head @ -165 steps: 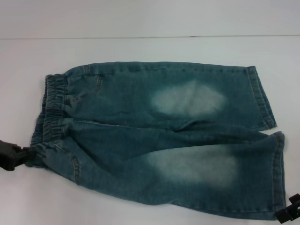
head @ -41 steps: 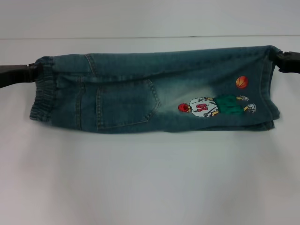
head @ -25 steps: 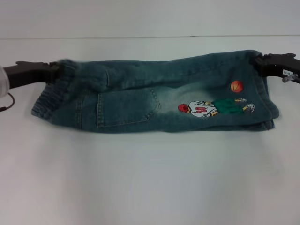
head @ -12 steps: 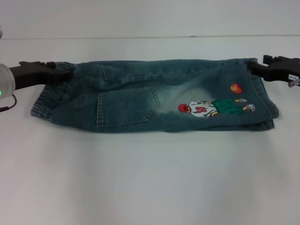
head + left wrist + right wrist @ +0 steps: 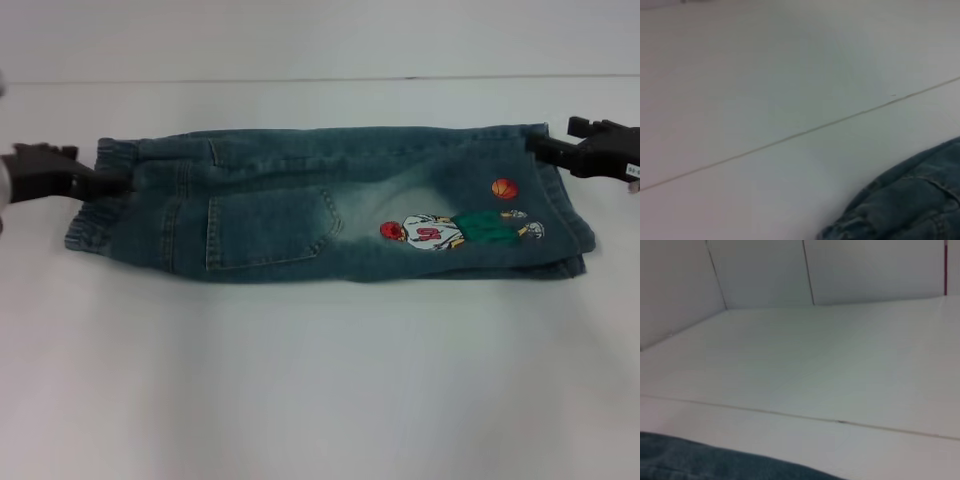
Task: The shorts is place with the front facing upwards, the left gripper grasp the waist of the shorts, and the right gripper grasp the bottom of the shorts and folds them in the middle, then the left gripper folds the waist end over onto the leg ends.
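The shorts (image 5: 330, 205) lie flat on the white bench (image 5: 320, 380), folded in half the long way, with the pocket and the basketball-player picture (image 5: 460, 228) facing up. The left tool (image 5: 95, 183) sits at the crinkly waist (image 5: 90, 215) and the right tool (image 5: 540, 148) at the far corner of the leg ends (image 5: 572, 225). Both tools are open and have let go of the cloth.

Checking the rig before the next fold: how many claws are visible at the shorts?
2. The left claw is at the waist end of the shorts; the right claw is at the far corner of the leg end.
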Tool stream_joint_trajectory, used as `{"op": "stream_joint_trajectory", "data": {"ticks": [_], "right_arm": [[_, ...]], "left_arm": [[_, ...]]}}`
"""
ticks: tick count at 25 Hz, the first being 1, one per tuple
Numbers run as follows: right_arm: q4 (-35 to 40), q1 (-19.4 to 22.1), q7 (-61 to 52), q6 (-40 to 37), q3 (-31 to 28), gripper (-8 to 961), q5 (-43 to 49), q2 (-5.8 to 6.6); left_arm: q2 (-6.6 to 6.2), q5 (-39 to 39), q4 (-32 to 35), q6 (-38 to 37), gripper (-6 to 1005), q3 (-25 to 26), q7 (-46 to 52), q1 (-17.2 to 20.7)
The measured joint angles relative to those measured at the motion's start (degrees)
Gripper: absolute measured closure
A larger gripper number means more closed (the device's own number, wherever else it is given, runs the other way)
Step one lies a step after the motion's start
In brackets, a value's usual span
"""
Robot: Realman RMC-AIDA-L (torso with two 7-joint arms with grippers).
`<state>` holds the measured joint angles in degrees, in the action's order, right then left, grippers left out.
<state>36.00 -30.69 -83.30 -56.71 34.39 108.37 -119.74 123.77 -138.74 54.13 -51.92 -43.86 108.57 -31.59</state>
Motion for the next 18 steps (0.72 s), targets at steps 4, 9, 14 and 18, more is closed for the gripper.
{"op": "stream_joint_trajectory", "data": {"ticks": [4,9,14,18], "right_arm": [[1.0,1.3,1.5,-2.7,0.2,195,-2.7,0.0],[0.6,2.9,7.1,-7.1,0.1,204,-7.9,-0.09],[-1.6,4.3,13.8,-11.1,0.0,202,-12.6,-0.19],[-4.8,5.0,20.2,-15.4,-0.1,201,-15.2,-0.12]], "left_arm": [[-0.1,5.4,3.5,-1.2,188,0.4,-0.7,3.6],[-0.9,15.4,5.9,-6.3,194,1.1,-3.3,9.2],[-1.25,22.0,5.3,-15.3,199,6.2,-8.8,13.8],[-2.21,23.3,2.0,-23.2,198,12.7,-13.0,15.3]]}}
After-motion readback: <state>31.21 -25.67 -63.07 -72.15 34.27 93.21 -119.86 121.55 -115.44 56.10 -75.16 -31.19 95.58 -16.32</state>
